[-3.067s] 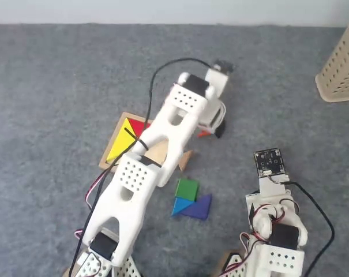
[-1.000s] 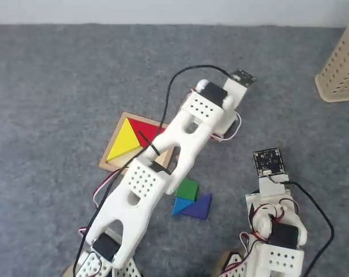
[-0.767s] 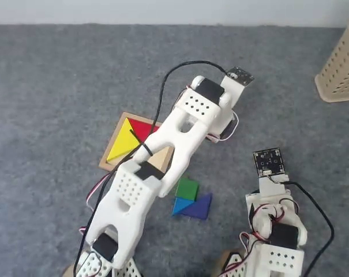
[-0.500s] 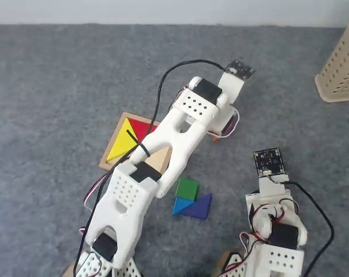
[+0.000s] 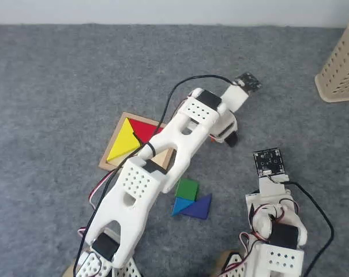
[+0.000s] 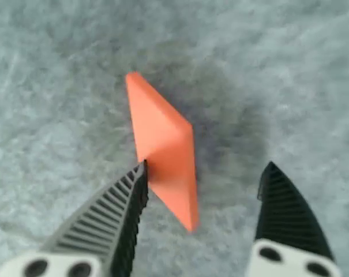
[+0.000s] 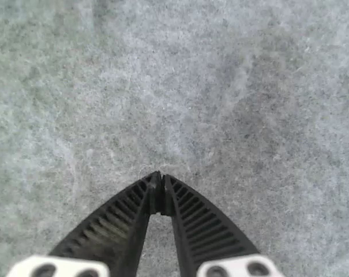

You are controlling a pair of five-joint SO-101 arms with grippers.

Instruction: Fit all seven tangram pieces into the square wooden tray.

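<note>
An orange parallelogram piece (image 6: 162, 144) lies flat on the grey carpet. My left gripper (image 6: 207, 167) is open over it, one finger (image 6: 134, 196) touching its edge and the other standing apart. In the high view the left arm stretches across the square wooden tray (image 5: 112, 158) to the gripper (image 5: 226, 137) just right of it. The tray holds a yellow triangle (image 5: 123, 141) and a red triangle (image 5: 145, 127); the arm hides the rest. A green square (image 5: 187, 188), a blue triangle (image 5: 181, 205) and a purple triangle (image 5: 201, 206) lie together on the carpet. My right gripper (image 7: 161, 176) is shut over bare carpet.
The right arm (image 5: 273, 231) sits folded at the near right of the carpet. A cream perforated basket (image 5: 341, 57) stands at the far right edge. Open carpet stretches left of and behind the tray.
The left arm's wrist has swung to the right, away from the tray, and the gripper now stands over the orange piece. The right arm has not moved.
</note>
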